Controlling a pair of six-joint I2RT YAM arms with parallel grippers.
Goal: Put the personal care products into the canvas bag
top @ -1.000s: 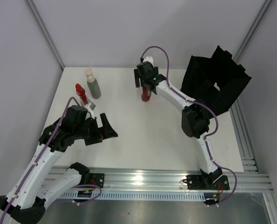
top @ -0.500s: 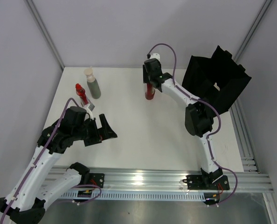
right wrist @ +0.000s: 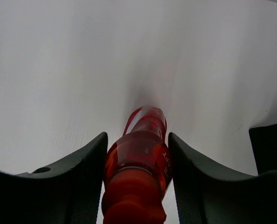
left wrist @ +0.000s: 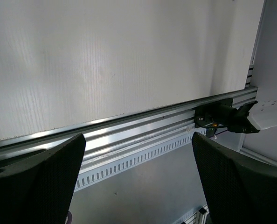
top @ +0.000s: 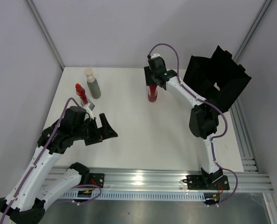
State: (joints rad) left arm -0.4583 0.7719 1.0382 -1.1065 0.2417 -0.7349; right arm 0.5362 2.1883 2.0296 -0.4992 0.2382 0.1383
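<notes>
My right gripper (top: 152,85) is shut on the upper body of the all-red bottle (top: 152,94), which hangs upright at the back middle of the table. In the right wrist view the red bottle (right wrist: 141,161) fills the gap of the right gripper (right wrist: 137,156), with both fingers (right wrist: 85,161) pressed to its sides. The black canvas bag (top: 218,80) stands open at the back right. A smaller red-capped bottle (top: 81,93) and a grey-green bottle with a cream cap (top: 93,85) stand at the back left. My left gripper (top: 108,128) is open and empty, wide apart in the left wrist view (left wrist: 138,179).
The white table (top: 143,135) ends in an aluminium rail (top: 152,179) at the near edge, also seen as the rail (left wrist: 129,130) in the left wrist view. Grey walls enclose the table on the left and at the back. A dark corner of the bag (right wrist: 269,140) shows at the right.
My right gripper has closed on the all-red bottle and carried it a little to the right, toward the bag. The left arm has stayed where it was.
</notes>
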